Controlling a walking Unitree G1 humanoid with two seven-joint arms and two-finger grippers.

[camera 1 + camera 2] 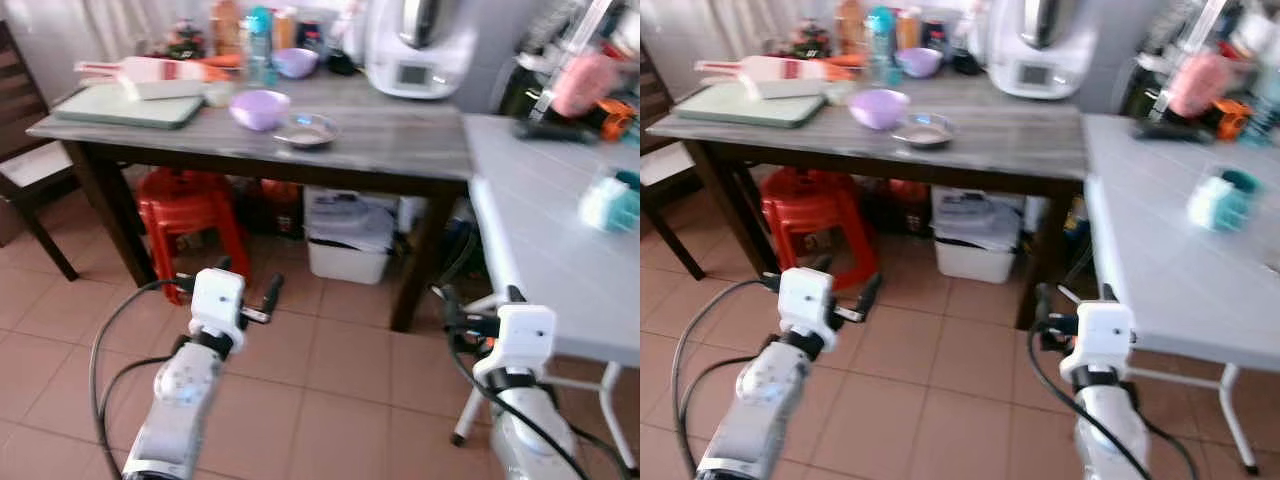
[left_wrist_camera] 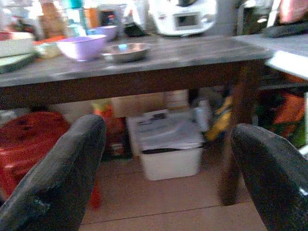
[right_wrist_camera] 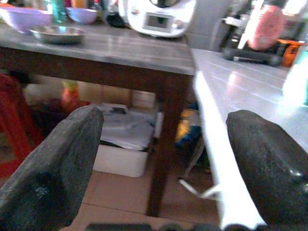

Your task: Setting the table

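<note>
While both arms sit low at the bottom of the frame over the tiled floor, nothing has been grasped; judged step: approach to the dark wooden table across the upper half of the frame.

Task items: purple bowl upper centre-left on the table, metal dish just beside it to the right. A second purple bowl stands farther back among bottles. White kitchen appliance at the upper centre-right. Green cutting board at the table's left end. White table adjoins on the right side of the frame.

Left gripper: fingers set wide apart, holding nothing, touching nothing; the wrist view looks between them toward the table's edge and the white bin under it.
Right gripper: likewise wide, empty, aimed at the corner where the two tables meet.

Judgement, doing it well: close in squarely on the table first, stop short of the red stool below, keep the left arm above table height while reaching, and take the bowl by its rim. Views are blurred; settle before grasping.
</note>
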